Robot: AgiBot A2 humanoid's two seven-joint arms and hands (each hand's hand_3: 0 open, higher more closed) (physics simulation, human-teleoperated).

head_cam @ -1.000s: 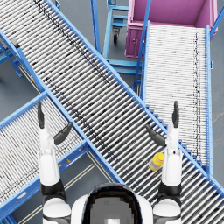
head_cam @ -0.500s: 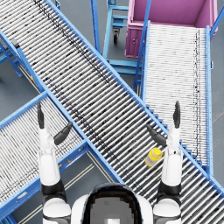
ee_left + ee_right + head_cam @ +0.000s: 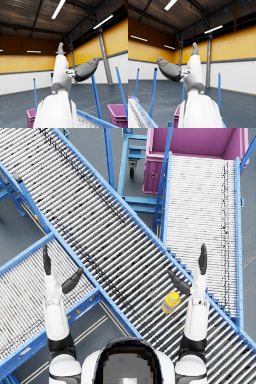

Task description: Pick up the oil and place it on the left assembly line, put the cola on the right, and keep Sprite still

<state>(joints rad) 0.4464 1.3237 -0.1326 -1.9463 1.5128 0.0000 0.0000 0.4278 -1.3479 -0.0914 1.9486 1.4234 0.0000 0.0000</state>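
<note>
A yellow oil bottle (image 3: pixel 171 302) with a yellow cap lies on the rollers of the diagonal centre conveyor (image 3: pixel 110 233), just left of my right forearm. My right hand (image 3: pixel 192 274) is raised above the belt's far edge, fingers spread, holding nothing. My left hand (image 3: pixel 56 274) is raised over the left assembly line (image 3: pixel 22 293), also spread and empty. The wrist views show each hand, the left hand (image 3: pixel 75 65) and the right hand (image 3: pixel 181 66), against the warehouse hall. No cola or Sprite is in view.
The right assembly line (image 3: pixel 200 223) runs up to a purple bin (image 3: pixel 197 143) at the back. Blue frame rails edge all conveyors, with a blue trolley (image 3: pixel 135 158) behind. Purple bins (image 3: pixel 117 113) show low in the wrist views.
The oil bottle has travelled up the centre conveyor, away from me and slightly left. Both arms hold the same raised pose.
</note>
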